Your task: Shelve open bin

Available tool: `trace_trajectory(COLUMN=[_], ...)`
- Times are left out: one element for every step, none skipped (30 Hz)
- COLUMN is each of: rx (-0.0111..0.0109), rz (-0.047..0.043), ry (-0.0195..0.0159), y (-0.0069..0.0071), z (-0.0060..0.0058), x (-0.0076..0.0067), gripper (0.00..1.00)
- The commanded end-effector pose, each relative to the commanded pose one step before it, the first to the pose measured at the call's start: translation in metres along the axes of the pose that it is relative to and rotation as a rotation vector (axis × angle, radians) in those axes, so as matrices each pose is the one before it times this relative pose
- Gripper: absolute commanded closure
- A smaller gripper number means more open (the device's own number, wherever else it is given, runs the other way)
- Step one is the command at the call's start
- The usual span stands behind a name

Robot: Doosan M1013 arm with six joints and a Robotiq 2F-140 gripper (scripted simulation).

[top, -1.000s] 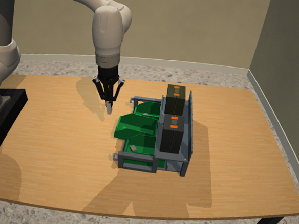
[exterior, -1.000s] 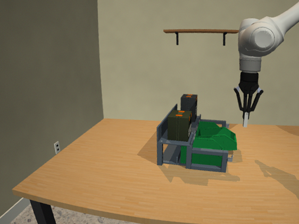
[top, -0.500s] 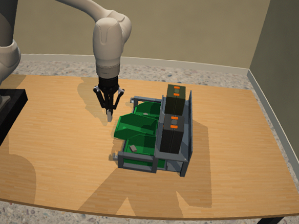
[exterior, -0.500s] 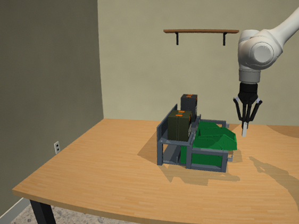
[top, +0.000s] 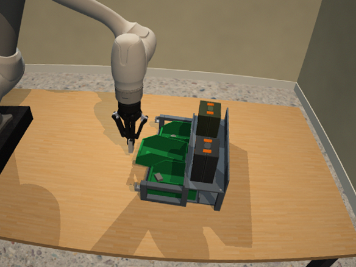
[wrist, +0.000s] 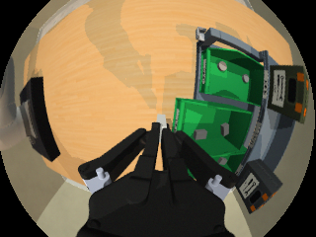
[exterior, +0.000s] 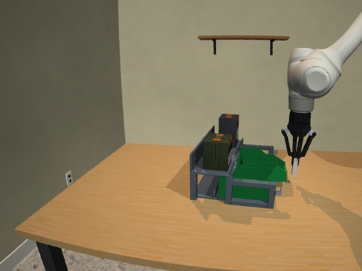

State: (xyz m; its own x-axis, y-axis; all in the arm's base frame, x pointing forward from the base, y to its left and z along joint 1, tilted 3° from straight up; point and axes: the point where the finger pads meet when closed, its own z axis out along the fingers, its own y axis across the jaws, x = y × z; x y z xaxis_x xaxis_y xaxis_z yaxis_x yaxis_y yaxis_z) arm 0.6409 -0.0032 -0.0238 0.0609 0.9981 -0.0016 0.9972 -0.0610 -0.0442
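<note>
The middle green bin [top: 163, 146] [exterior: 265, 170] [wrist: 212, 116] is in the row on the grey shelf [top: 165, 187] [exterior: 251, 182]. Its open front juts out past the front lip and stands higher than its neighbours, so it is not seated level. Its rear end is hidden. Grey parts lie in it in the wrist view. The olive-box-side bin [top: 179, 129] [wrist: 234, 86] and the black-box-side bin [top: 170, 172] sit lower, open fronts out, with parts in them. My gripper [top: 130, 148] [exterior: 294, 167] [wrist: 160, 119] is shut on a small light-grey piece, just in front of the middle bin, clear of it.
An olive box [top: 208, 121] [exterior: 216, 153] [wrist: 287, 94] and a black box [top: 204, 162] [exterior: 229, 128] [wrist: 259, 185] stand on the upper board above the bins' rear ends. Side rails flank the row, and small brackets [top: 137, 187] [exterior: 278, 191] stick out in front at both ends.
</note>
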Motion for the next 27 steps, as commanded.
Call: trace_trajectory(rx=[0.00133,0.0,0.0,0.0,0.0,0.0,0.0,0.0,0.0,0.0,0.0,0.0,0.0,0.0,0.0,0.0,0.0,0.0,0.0,0.0,0.0,0.0,0.0,0.0,0.0,0.0,0.0], rz=[-0.00102,0.0,0.0,0.0,0.0,0.0,0.0,0.0,0.0,0.0,0.0,0.0,0.0,0.0,0.0,0.0,0.0,0.0,0.0,0.0,0.0,0.0,0.0,0.0,0.0,0.0,0.0], ry=[0.0019,0.0,0.0,0.0,0.0,0.0,0.0,0.0,0.0,0.0,0.0,0.0,0.0,0.0,0.0,0.0,0.0,0.0,0.0,0.0,0.0,0.0,0.0,0.0,0.0,0.0,0.0], y=[-0.00122,0.0,0.0,0.00001,0.0,0.0,0.0,0.0,0.0,0.0,0.0,0.0,0.0,0.0,0.0,0.0,0.0,0.0,0.0,0.0,0.0,0.0,0.0,0.0,0.0,0.0,0.0], z=[0.00659,0.00139,0.00123,0.00106,0.0009,0.00075,0.00061,0.00047,0.00035,0.00024,0.00015,0.00008,0.00003,0.0,0.0,0.0,0.0,0.0,0.0,0.0,0.0,0.0,0.0,0.0,0.0,0.0,0.0], x=[-0.00158,-0.00001,0.0,0.0,0.0,0.0,0.0,0.0,0.0,0.0,0.0,0.0,0.0,0.0,0.0,0.0,0.0,0.0,0.0,0.0,0.0,0.0,0.0,0.0,0.0,0.0,0.0], gripper=[1.0,1.0,1.0,1.0,1.0,1.0,1.0,1.0,1.0,1.0,1.0,1.0,1.0,1.0,1.0,1.0,1.0,1.0,1.0,1.0,1.0,1.0,1.0,1.0,1.0,1.0,1.0])
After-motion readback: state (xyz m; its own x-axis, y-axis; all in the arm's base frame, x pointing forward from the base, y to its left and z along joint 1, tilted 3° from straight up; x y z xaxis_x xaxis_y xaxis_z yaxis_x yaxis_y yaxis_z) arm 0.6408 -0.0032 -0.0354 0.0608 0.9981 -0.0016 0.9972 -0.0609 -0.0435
